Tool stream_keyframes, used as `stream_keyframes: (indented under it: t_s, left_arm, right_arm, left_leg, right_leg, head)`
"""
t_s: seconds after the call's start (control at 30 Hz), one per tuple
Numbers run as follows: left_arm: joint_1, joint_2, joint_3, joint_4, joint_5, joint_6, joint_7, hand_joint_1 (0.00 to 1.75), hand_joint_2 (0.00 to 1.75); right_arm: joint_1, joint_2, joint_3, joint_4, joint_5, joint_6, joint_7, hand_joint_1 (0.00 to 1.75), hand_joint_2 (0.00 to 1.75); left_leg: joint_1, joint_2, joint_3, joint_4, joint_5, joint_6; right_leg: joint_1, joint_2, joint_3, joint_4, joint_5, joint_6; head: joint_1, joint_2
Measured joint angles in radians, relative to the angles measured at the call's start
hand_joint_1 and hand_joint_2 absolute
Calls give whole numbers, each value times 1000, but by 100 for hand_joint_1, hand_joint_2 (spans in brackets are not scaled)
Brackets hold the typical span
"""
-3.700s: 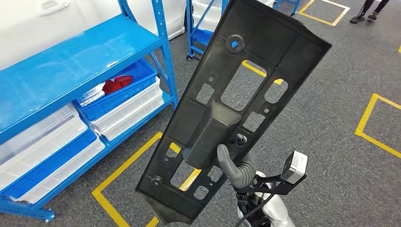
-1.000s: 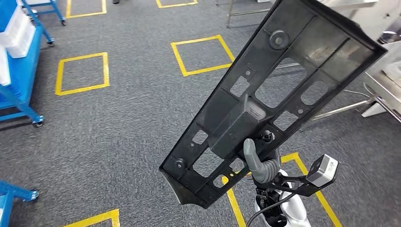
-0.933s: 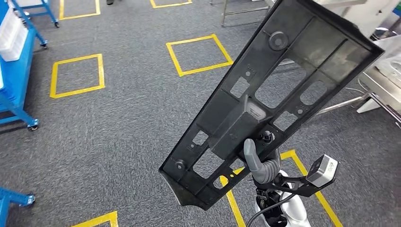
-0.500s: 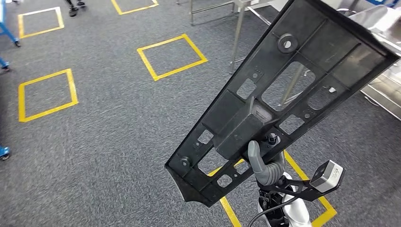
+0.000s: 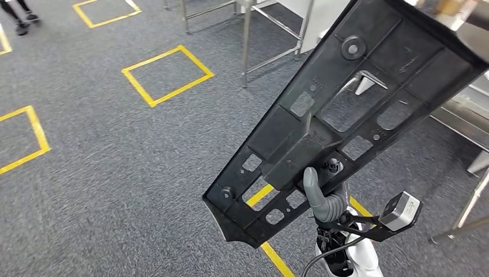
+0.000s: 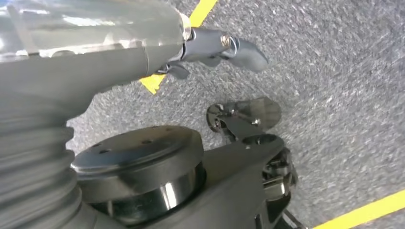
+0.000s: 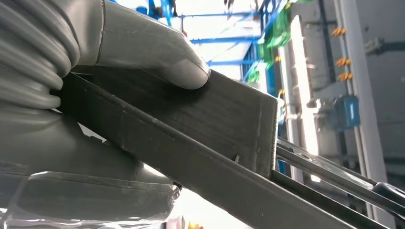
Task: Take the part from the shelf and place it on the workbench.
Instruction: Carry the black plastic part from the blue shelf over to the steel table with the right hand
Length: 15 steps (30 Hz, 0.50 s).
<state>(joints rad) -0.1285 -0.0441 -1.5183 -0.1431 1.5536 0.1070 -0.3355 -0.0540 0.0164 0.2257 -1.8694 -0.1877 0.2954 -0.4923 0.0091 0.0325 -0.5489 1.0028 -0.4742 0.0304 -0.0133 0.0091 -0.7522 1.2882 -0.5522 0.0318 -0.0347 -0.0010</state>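
A long, flat black plastic panel (image 5: 346, 115) with many rectangular cut-outs and a raised block at its middle is held up in the air in front of the robot, tilted, its wide end high toward the upper right and its narrow end low toward the centre. The robot's right hand (image 5: 324, 199) grips it from underneath near the raised block, with the grey thumb pressed flat against the panel's face. In the right wrist view the same thumb (image 7: 157, 52) lies against the panel's raised block, clamping it.

The left hand (image 6: 219, 47) hangs low over the floor with nothing in it; its dark fingers are loosely curled and apart.

Below lies grey carpet (image 5: 115, 173) marked with yellow tape squares (image 5: 167, 75), a broad open stretch to the left of the panel. A metal-legged frame (image 5: 248, 40) stands at the top centre. To the right, close behind the panel's upper edge, runs the steel edge of a workbench (image 5: 461, 115), with a thin metal leg (image 5: 473, 202) lower right. A person's dark shoes (image 5: 17, 17) stand at the far upper left, well apart from the robot.
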Motion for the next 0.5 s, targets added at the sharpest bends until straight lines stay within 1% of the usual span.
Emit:
stream_keyframes:
  t_s: [0.03, 0.07, 0.1, 0.13, 0.17, 0.2, 0.23, 0.27, 0.3, 0.33, 0.37, 0.4, 0.43, 0.47, 0.5]
  left_arm:
    - [0, 0, 0, 0, 0, 1, 0, 0, 175]
    - [0, 0, 0, 0, 1, 1, 0, 0, 175]
    - [-1, 0, 0, 0, 1, 1, 1, 0, 175]
    - [-1, 0, 0, 0, 1, 1, 0, 0, 175]
    - [-1, 0, 0, 0, 1, 1, 0, 0, 175]
    - [0, 0, 0, 0, 1, 1, 1, 0, 175]
    - [-1, 0, 0, 0, 1, 2, 1, 0, 175]
    - [-2, -1, 0, 0, 1, 2, 1, 0, 175]
    - [-4, -1, 0, 0, 1, 3, 1, 0, 175]
    - [-6, -2, 0, 0, 1, 5, 1, 0, 175]
    - [-7, -2, 0, 0, 1, 6, 1, 0, 175]
    - [-6, -2, 0, 0, 1, 8, 2, 0, 175]
    - [-4, -2, 0, 0, 1, 9, 3, 0, 175]
    - [0, -2, 1, 0, 1, 11, 4, 0, 175]
    - [3, -2, 1, 0, 1, 12, 5, 0, 175]
  right_arm:
    - [-1, 0, -1, 3, -1, 3, 1, 148, 175]
    - [-2, 0, -3, 6, -3, 6, 1, 148, 175]
    - [-5, 0, -4, 8, -6, 9, 1, 148, 175]
    - [-10, 0, -4, 10, -8, 12, 0, 148, 175]
    - [-16, 0, -5, 11, -9, 14, -1, 148, 175]
    - [-20, 0, -5, 13, -10, 14, -2, 148, 175]
    - [-23, 0, -6, 14, -10, 15, -2, 148, 175]
    - [-25, 0, -7, 14, -11, 15, -2, 148, 175]
    - [-25, 1, -8, 14, -11, 17, -3, 148, 175]
    - [-26, 1, -8, 14, -11, 19, -3, 148, 175]
    - [-29, 1, -8, 15, -11, 21, -3, 148, 175]
    - [-31, 2, -9, 16, -11, 23, -4, 148, 175]
    - [-33, 3, -9, 18, -12, 26, -5, 148, 175]
    - [-34, 4, -9, 22, -12, 28, -5, 148, 175]
    - [-35, 4, -9, 26, -12, 30, -6, 148, 175]
  left_leg:
    - [0, 13, 1, 0, -2, -1]
    - [0, 25, 2, 0, -3, -3]
    - [-1, 36, 5, 0, -6, -6]
    - [-3, 46, 8, 1, -9, -10]
    - [-6, 55, 10, 1, -13, -15]
    - [-8, 64, 12, 2, -16, -20]
    - [-9, 73, 14, 2, -18, -25]
    - [-9, 82, 18, 2, -21, -31]
    - [-7, 80, 20, 5, -26, -36]
    - [-4, 65, 17, 19, -37, -41]
    - [-2, 41, 4, 50, -57, -46]
    - [1, 12, -21, 104, -85, -49]
    - [1, -8, -55, 171, -116, -50]
    - [1, -17, -90, 237, -138, -51]
    - [1, -21, -116, 281, -145, -52]
  right_leg:
    - [-2, -4, 6, -11, 15, 1]
    - [-2, -11, 34, -61, 44, 1]
    - [-1, -30, 74, -134, 74, 0]
    - [4, -51, 109, -198, 95, -4]
    - [8, -66, 133, -245, 107, -10]
    - [12, -75, 144, -268, 108, -16]
    - [16, -68, 143, -269, 106, -22]
    - [16, -55, 142, -271, 107, -27]
    - [15, -44, 144, -273, 108, -32]
    - [12, -33, 147, -276, 109, -37]
    - [10, -23, 149, -280, 110, -43]
    - [8, -13, 151, -281, 111, -48]
    - [9, -1, 152, -281, 110, -52]
    - [9, 12, 152, -281, 110, -54]
    - [10, 27, 153, -280, 110, -55]
  head:
    - [0, 0]
    - [0, 0]
    - [0, 0]
    - [0, 0]
    - [0, 0]
    - [0, 0]
    - [0, 0]
    - [0, 0]
    - [0, 0]
    - [0, 0]
    - [0, 0]
    - [0, 0]
    - [0, 0]
    - [0, 0]
    - [0, 0]
